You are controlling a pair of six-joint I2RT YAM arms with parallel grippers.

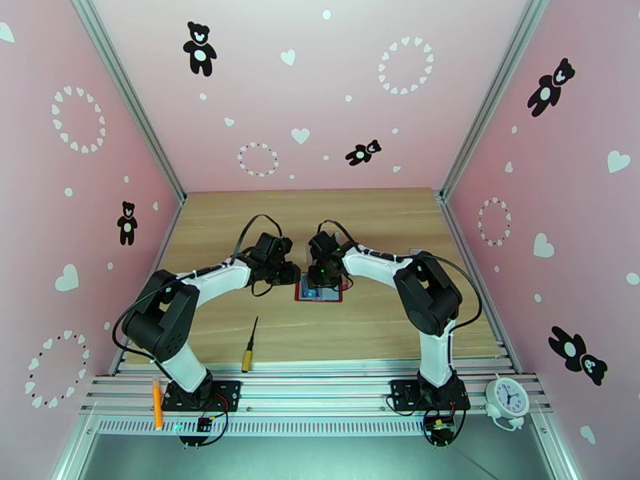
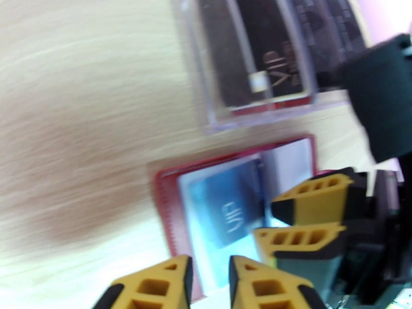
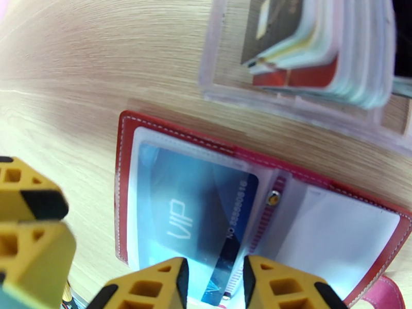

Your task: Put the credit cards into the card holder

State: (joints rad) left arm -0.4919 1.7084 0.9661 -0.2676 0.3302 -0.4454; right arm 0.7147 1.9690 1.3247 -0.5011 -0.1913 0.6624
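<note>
My right pincer [image 3: 216, 284] stands narrow at the near edge of the blue card [image 3: 195, 212]; whether it grips, I cannot tell. The card lies in the open red wallet [image 3: 123, 202], long side running away from me. My left pincer [image 2: 211, 284], slightly parted and empty, hovers alongside.

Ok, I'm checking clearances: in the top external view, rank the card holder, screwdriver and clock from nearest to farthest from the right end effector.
1. Card holder, just below the right end effector, mid-scene.
2. Screwdriver, toward the near left.
3. Clock, at the near-right corner.
</note>
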